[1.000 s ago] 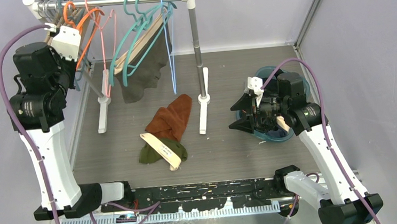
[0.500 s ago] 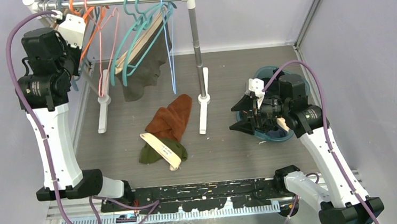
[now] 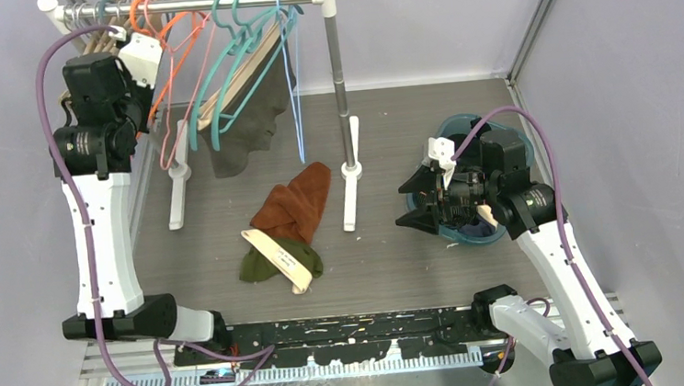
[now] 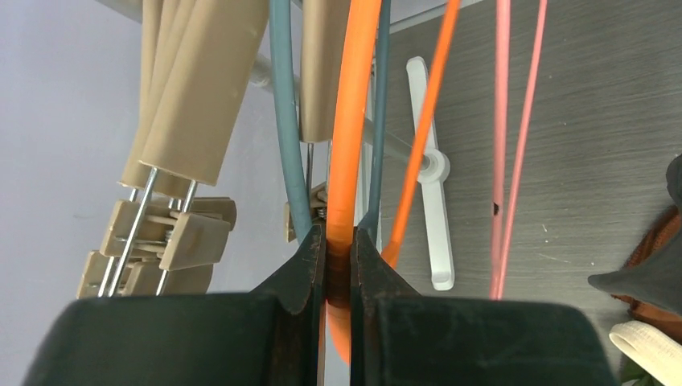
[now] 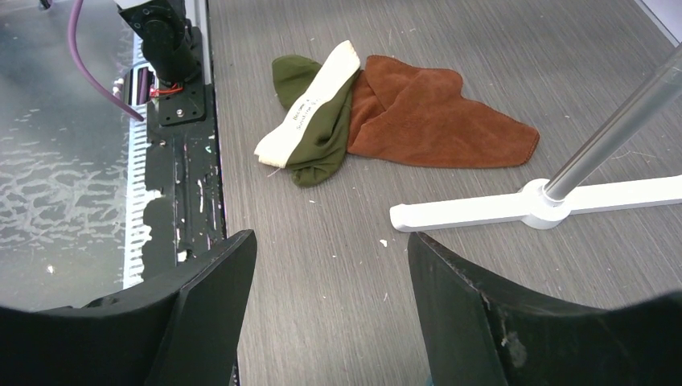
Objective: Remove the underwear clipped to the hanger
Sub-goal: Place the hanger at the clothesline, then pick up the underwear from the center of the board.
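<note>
orange hanger (image 4: 351, 161) is pinched tight between the fingers of the left gripper (image 4: 338, 245), high at the left end of the rack (image 3: 212, 0). no cloth is seen on it in the wrist view. the tan clip hangers (image 4: 173, 233) beside it look bare too.

dark underwear (image 3: 243, 136) is hung further right on the rail, on a tan hanger (image 3: 250, 66) among teal hangers (image 3: 219, 83), well apart from the left gripper. olive underwear (image 5: 315, 133) with a cream waistband is laid on the table (image 5: 338, 322), touching a rust cloth (image 5: 438, 121).

right gripper (image 5: 331, 241) is held spread wide and empty, low by the teal bowl (image 3: 471, 237), facing the olive piece.

step judged: the orange hanger is being handled to clear the way to the hung pair.

next move, as judged: the orange hanger is to be set aside. the tan hanger is then to be reached and its clips squeezed so the dark pair is freed. a steadying grip from the other arm is likely needed, as hangers swing freely on the rail.
</note>
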